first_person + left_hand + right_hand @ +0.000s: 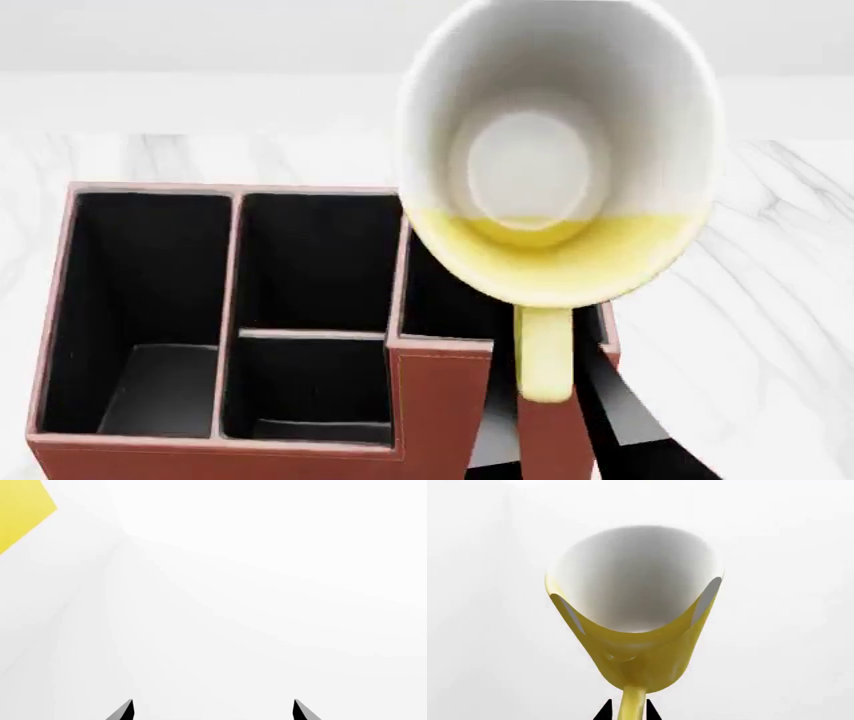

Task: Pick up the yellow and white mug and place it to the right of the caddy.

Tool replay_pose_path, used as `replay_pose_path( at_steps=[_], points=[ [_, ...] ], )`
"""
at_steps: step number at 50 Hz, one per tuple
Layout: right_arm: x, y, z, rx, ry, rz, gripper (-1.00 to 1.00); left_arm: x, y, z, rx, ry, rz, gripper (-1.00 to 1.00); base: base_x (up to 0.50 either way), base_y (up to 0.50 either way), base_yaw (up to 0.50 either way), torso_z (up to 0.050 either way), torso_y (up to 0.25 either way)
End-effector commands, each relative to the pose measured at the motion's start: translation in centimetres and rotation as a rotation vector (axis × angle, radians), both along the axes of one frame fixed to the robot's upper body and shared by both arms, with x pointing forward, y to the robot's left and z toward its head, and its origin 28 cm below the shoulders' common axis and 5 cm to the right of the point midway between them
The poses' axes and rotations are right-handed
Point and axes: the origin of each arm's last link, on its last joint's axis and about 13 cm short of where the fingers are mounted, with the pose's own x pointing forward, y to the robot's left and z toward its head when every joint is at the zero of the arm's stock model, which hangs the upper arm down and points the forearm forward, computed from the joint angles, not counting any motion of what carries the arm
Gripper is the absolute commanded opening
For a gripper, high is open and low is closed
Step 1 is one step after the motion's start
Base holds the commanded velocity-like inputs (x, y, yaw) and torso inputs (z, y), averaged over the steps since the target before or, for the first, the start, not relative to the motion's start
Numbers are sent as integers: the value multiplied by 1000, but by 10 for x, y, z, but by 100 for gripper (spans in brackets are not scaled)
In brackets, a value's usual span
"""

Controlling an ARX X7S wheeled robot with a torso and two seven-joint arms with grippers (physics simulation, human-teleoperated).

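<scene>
The yellow and white mug (pixel 561 160) is held up in the air, close to the head camera, with its white inside turned toward the lens and its yellow handle (pixel 543 352) pointing down. In the head view it is seen in front of the right rear part of the caddy (pixel 441 400), above the white marbled table (pixel 747 300). The handle is clamped between the dark fingertips of the right gripper (pixel 626 711), as shown in the right wrist view, where the mug's mouth (pixel 637 577) is tipped toward the camera. The caddy's black-lined compartments (pixel 147 300) are seen from above. The left gripper (pixel 213 711) is shown with its two tips well apart, nothing between them.
</scene>
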Motion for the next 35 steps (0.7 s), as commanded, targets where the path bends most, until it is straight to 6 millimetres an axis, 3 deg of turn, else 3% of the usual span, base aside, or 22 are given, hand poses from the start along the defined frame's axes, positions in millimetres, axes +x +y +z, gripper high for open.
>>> replay_pose_path(
  at_steps=[1,35],
  points=[
    [11,-15,0,55,8,-104,-100,2,-1,0,1,3,-3,100,0,0,0,0,0],
    [27,-53,-14,148,90,-309,-100,1,-1,0,1,3,-5,100,0,0,0,0,0]
  ],
)
